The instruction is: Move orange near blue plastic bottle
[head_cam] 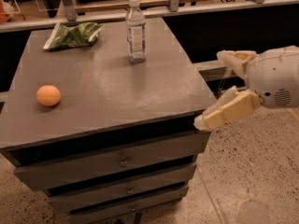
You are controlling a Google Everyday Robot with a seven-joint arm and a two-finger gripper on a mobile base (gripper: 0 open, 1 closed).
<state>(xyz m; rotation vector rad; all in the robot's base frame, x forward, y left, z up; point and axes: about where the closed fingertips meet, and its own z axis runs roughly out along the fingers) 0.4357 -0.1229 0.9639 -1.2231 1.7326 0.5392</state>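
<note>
Nothing here can be read. The blue plastic bottle (136,31), near the far edge of the worktop (117,87), carries a pale label whose print is illegible. The green snack bag (72,35) at the far left corner shows no legible brand. The gripper (210,88) hangs just off the worktop's near right corner, jaws spread apart.

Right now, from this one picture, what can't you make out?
The blue plastic bottle: label print too small to read in the camera view.
The green snack bag: lettering too small to read.
The gripper, right of the cabinet, fingers open: arm cut off by the right edge.
The cabinet: base cut off by the bottom edge.
The orange: far side faces away.
</note>
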